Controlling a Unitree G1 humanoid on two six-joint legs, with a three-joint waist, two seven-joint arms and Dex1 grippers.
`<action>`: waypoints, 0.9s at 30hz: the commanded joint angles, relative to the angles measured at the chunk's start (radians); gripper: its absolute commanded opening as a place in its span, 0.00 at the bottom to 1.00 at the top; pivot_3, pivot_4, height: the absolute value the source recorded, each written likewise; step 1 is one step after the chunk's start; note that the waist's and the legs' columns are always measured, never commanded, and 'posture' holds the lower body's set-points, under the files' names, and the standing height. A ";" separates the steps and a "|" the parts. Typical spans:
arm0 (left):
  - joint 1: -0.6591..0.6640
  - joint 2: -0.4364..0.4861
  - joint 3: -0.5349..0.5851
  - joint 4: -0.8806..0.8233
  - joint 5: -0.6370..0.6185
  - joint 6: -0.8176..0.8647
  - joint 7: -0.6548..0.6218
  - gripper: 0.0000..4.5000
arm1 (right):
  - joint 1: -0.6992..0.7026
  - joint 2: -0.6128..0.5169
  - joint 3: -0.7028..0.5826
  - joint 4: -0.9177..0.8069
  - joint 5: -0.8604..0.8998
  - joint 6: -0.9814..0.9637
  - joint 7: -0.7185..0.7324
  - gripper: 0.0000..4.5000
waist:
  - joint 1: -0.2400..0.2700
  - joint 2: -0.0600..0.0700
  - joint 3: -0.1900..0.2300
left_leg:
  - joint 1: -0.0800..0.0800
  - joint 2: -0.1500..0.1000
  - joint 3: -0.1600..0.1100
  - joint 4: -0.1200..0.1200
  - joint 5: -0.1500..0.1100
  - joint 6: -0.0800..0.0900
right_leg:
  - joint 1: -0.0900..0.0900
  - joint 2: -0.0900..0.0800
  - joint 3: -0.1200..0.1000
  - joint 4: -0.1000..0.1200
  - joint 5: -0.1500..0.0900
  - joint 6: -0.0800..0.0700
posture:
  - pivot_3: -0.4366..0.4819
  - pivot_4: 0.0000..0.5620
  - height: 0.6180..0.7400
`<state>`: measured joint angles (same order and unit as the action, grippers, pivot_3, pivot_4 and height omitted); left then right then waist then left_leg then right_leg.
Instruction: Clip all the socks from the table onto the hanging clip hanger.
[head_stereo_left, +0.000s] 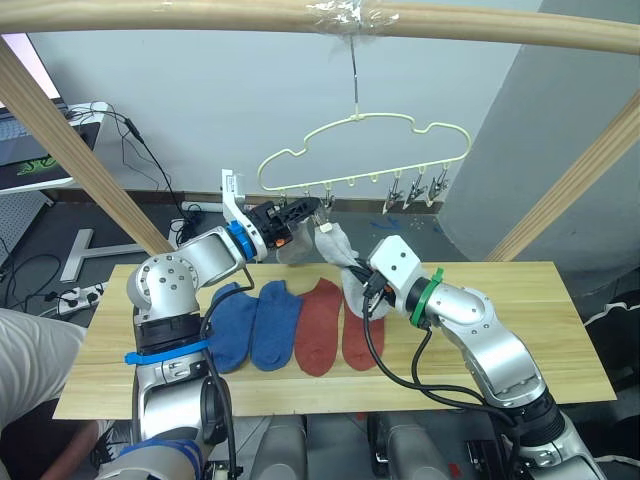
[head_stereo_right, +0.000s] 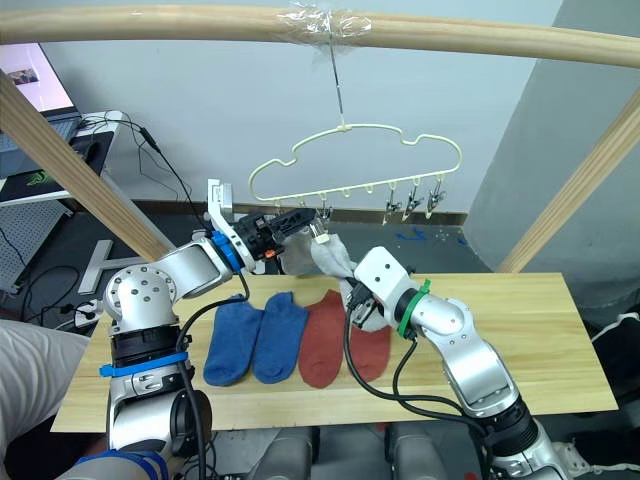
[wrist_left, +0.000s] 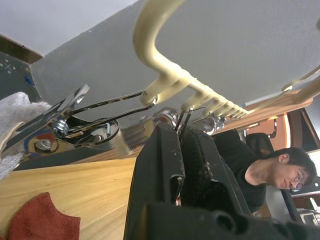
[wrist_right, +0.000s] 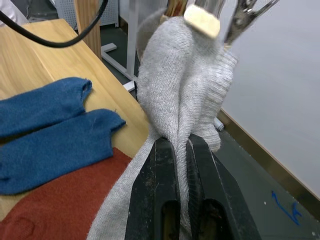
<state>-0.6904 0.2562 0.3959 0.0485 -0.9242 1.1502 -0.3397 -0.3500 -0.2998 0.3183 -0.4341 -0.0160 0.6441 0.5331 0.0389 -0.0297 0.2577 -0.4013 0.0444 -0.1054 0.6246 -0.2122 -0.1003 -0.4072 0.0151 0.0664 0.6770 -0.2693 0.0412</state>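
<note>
The pale-yellow clip hanger (head_stereo_left: 360, 135) hangs by its hook from the wooden beam. My left gripper (head_stereo_left: 312, 208) is shut on one of its silver clips (wrist_left: 172, 117) near the hanger's left end. A light grey sock (head_stereo_left: 335, 245) stretches from that clip down to my right gripper (head_stereo_left: 360, 285), which is shut on it. In the right wrist view the sock's cuff (wrist_right: 200, 55) sits against a clip pad. A second grey piece (head_stereo_left: 292, 248) hangs just behind. Two blue socks (head_stereo_left: 252, 325) and two rust red socks (head_stereo_left: 340, 330) lie flat on the table (head_stereo_left: 520, 330).
Slanted wooden frame posts (head_stereo_left: 70, 150) stand at both sides, and the beam (head_stereo_left: 200, 15) crosses overhead. Free clips (head_stereo_left: 415, 190) hang at the hanger's right end. A person (wrist_left: 272, 175) sits by the table. White clothing (head_stereo_left: 25, 380) shows at the table's near left corner.
</note>
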 joint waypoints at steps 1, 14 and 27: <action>0.002 0.013 -0.010 0.001 -0.010 -0.001 -0.005 0.00 | -0.014 0.017 0.013 -0.058 0.008 0.007 -0.014 0.01 | -0.001 0.000 0.000 | 0.000 0.000 0.000 0.000 0.000 0.000 | 0.000 0.000 0.000 0.000 0.000 0.000 | 0.71 0.40 1.00; 0.014 0.023 -0.021 -0.024 -0.020 -0.015 -0.032 0.07 | -0.061 0.066 0.024 -0.017 0.003 0.008 -0.047 0.00 | -0.003 0.000 0.000 | 0.000 0.000 0.000 -0.002 0.000 0.000 | -0.001 0.000 0.000 -0.002 0.000 0.000 | 0.71 0.41 1.00; 0.046 0.134 0.039 -0.101 -0.106 0.068 -0.033 0.97 | -0.045 0.094 -0.010 0.091 0.035 -0.033 -0.060 0.00 | -0.006 0.000 0.000 | -0.002 0.000 0.000 -0.010 0.000 0.000 | -0.004 0.000 0.000 -0.005 0.000 0.000 | 0.74 0.41 1.00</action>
<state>-0.6470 0.3657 0.4143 0.0108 -0.9844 1.1950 -0.3594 -0.4006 -0.2245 0.3311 -0.3475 -0.0092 0.6302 0.4842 0.0331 -0.0298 0.2580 -0.4028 0.0449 -0.1050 0.6139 -0.2121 -0.1009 -0.4115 0.0146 0.0662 0.6723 -0.2695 0.0413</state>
